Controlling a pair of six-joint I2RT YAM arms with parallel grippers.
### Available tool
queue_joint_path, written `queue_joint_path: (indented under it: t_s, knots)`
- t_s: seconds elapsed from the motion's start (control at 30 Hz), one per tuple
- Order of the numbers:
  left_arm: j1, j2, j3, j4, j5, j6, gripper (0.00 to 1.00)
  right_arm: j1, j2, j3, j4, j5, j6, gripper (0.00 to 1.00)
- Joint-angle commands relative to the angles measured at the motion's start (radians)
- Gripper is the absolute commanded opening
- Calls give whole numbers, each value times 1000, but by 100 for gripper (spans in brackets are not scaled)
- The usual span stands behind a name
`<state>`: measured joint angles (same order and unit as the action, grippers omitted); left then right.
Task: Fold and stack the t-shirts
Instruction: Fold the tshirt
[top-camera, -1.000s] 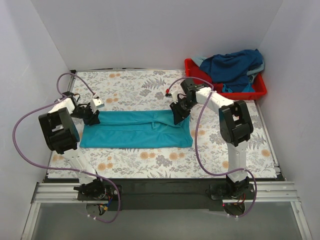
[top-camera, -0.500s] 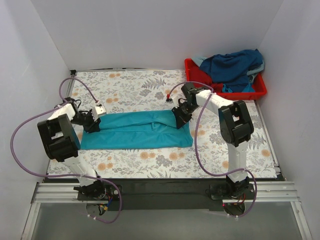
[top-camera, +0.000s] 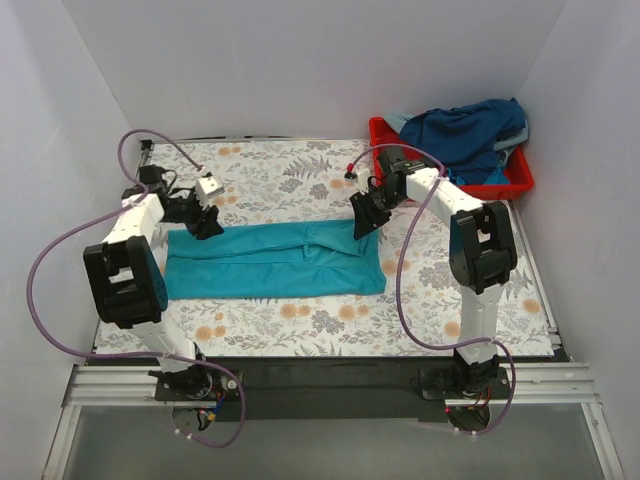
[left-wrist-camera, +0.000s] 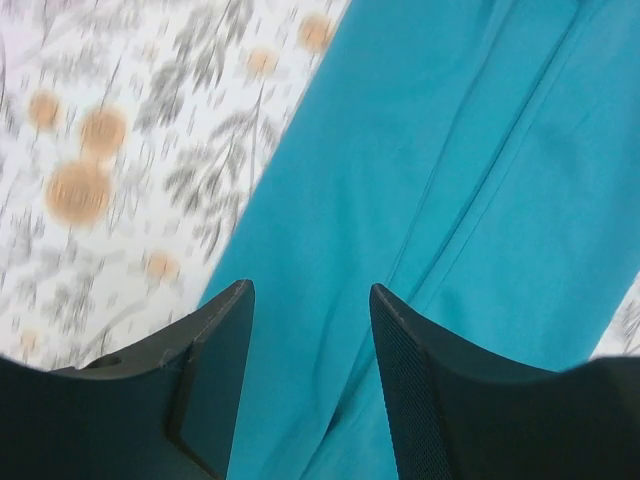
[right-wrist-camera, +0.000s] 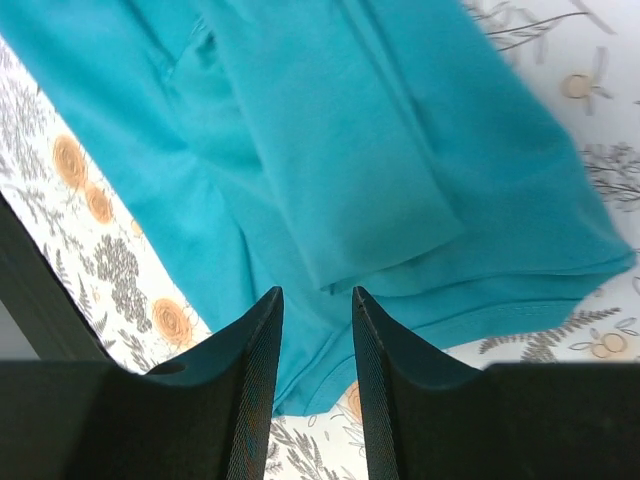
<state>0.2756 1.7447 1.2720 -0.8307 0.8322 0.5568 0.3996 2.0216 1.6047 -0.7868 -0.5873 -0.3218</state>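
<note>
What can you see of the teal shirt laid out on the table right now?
The teal t-shirt is soft plain cloth, folded lengthwise into a long flat band lying across the flowered table. Seams and a folded-in sleeve show on top. The left gripper and right gripper are over its far edge, one near each end, both open with no cloth between the fingers.

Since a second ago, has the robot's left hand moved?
Yes. The left hand slid toward the table's far edge and a little rightward in the top view, along the teal shirt's far side.
</note>
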Motion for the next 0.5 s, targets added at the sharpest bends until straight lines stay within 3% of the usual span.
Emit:
queue_joint_path:
  t_s: [0.0, 0.03, 0.17, 0.47]
  knots:
    - [-160, -71, 26, 132, 41, -311, 48, -19, 49, 64, 0, -11, 89, 41]
    - [-194, -56, 29, 177, 27, -434, 47, -27, 61, 69, 6, -5, 111, 40]
    - [-384, 31, 70, 246, -48, -685, 47, -41, 86, 92, 26, 14, 153, 38]
    - [-522, 240, 207, 320, -100, -929, 47, -41, 157, 133, 41, 11, 167, 39]
